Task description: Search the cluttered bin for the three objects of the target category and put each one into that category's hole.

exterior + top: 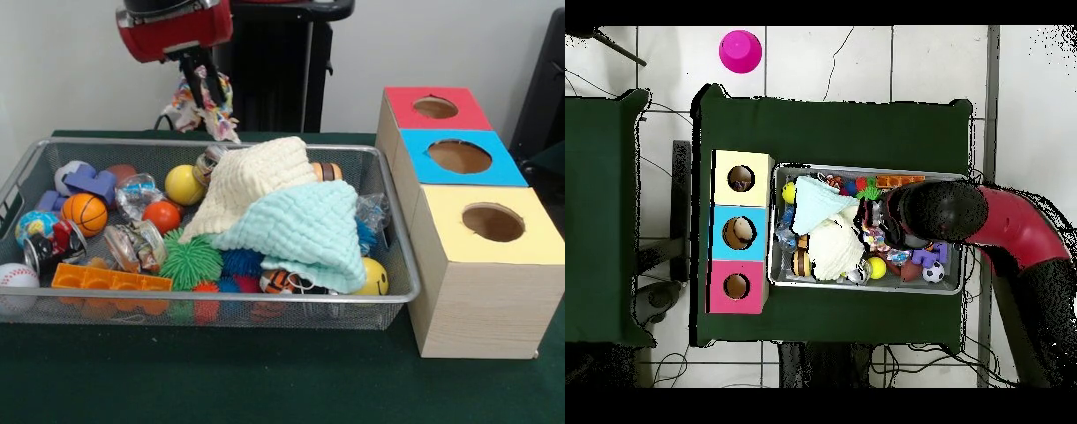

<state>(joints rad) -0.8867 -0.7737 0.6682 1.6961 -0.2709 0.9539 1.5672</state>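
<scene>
Gripper [205, 88] holds a wad [205, 108] above cloth-covered bin [221, 303].

A crinkled wad of multicoloured cloth hangs pinched in the gripper [203, 88], raised above the silver wire-mesh bin's [221, 305] far rim.

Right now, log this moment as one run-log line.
hand: raised over bin, shut on cloth wad | yellow hole: empty | cloths: covering clutter

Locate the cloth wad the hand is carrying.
In the front view the wad hangs from the hand, shut on it, above the bin's far rim, left of the cream cloth.
</scene>
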